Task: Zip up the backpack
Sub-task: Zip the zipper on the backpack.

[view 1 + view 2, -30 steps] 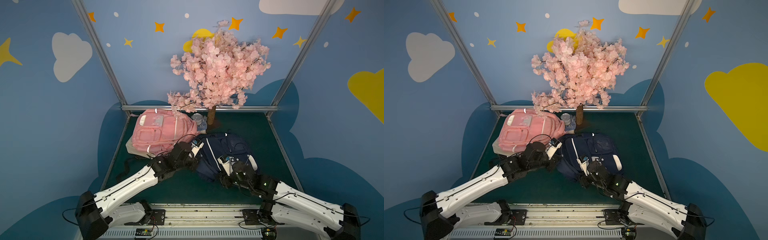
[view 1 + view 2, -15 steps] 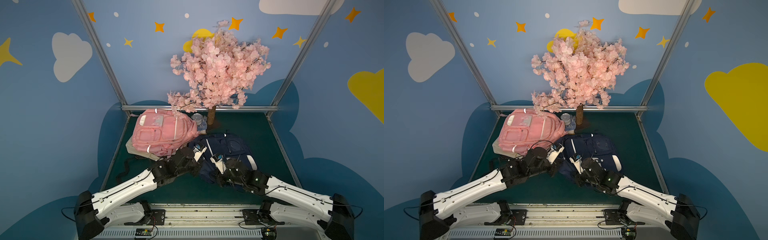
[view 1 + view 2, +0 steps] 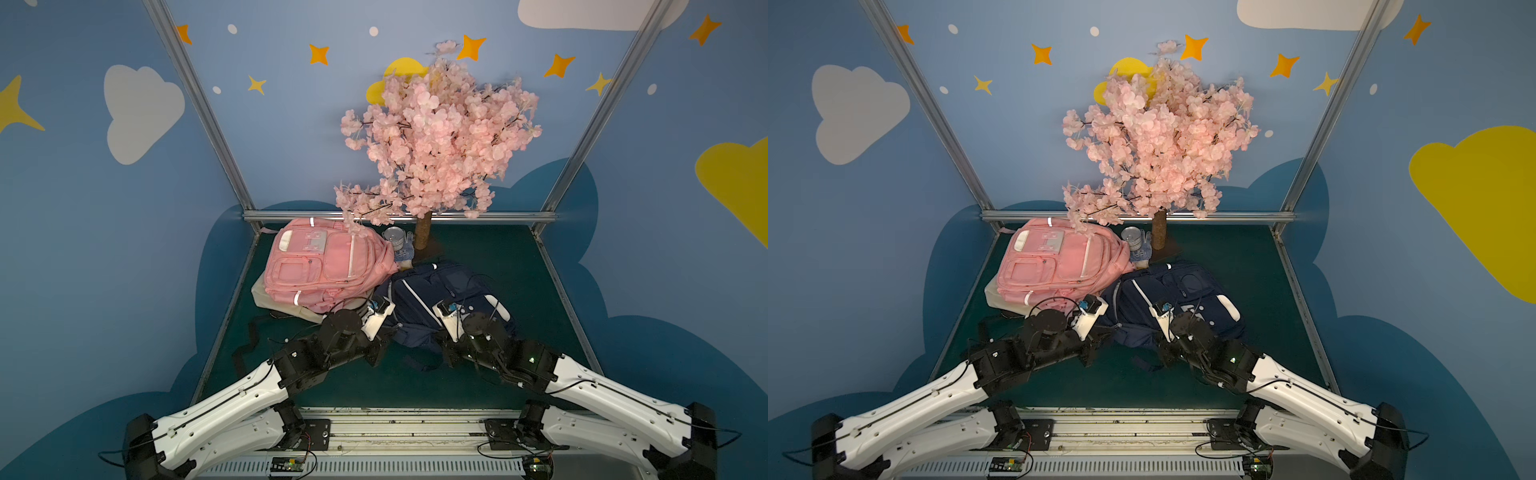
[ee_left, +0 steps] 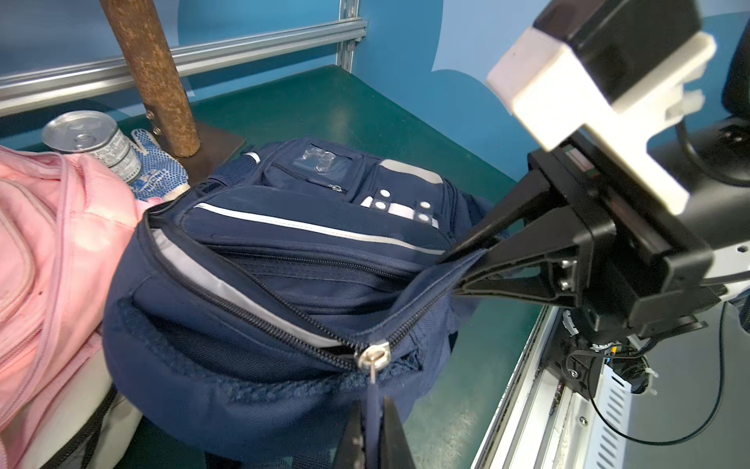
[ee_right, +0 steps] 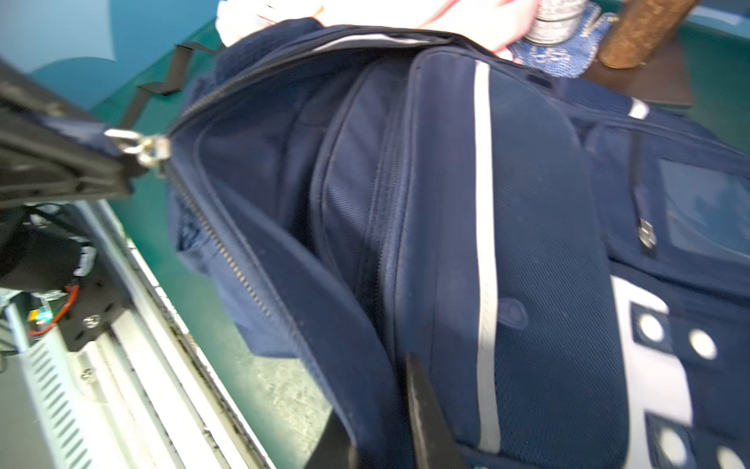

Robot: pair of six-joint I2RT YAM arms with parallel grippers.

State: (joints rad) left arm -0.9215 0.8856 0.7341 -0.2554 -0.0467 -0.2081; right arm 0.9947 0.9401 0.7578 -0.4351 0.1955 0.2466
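Left pincer point(image 4: 372, 414) clenched on the pull point(image 4: 371, 394), a navy cloth tab hung from the metal slider point(image 4: 371, 358). Tab runs straight from slider into the grip.

Right pincer point(image 4: 456, 273) clamped on backpack point(image 3: 440, 291) cloth at the rim of the main opening, right of the slider. A fold of navy fabric sits between its fingers point(image 5: 422, 402).

Backpack: navy, lying front face up on the green tabletop point(image 3: 498, 257), near centre, seen in both top views. Its far-left edge touches the pink bag point(image 3: 324, 266), which lies to the left and farther back.

Zip point(image 4: 422, 310): along the short stretch from slider to right pincer, the two rows stand apart and the main compartment gapes, dark lining showing. A grey reflective strip follows the open lip.

Both arms reach in from the near edge, wrists low. Left is at the backpack's near-left side, right at its near-right.

Beyond the backpack: tree point(image 3: 436, 137) of pink blossom, brown trunk on a dark base plate. Tin point(image 3: 392, 239) and blue-dotted glove point(image 4: 160, 170) just left of the trunk, between it and the pink bag. Glove lies against the tin. Whether the backpack's far end touches the glove, cannot tell.
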